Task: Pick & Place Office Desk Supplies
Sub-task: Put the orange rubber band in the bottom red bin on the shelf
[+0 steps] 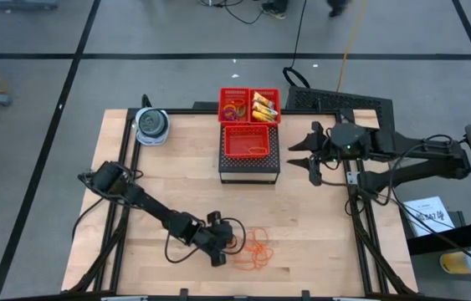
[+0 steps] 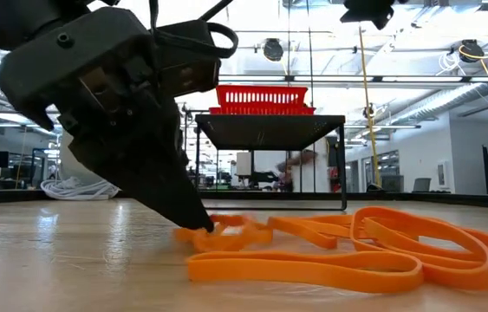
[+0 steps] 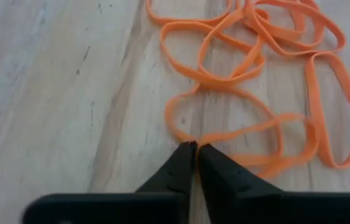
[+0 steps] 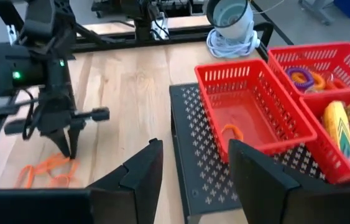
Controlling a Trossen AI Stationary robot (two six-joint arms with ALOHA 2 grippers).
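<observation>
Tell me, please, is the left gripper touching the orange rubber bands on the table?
Touching. In the left wrist view, the left gripper has its fingertips closed on a strand at the edge of the rubber bands, with no gap; the low view agrees.

three red baskets, two claws
</observation>
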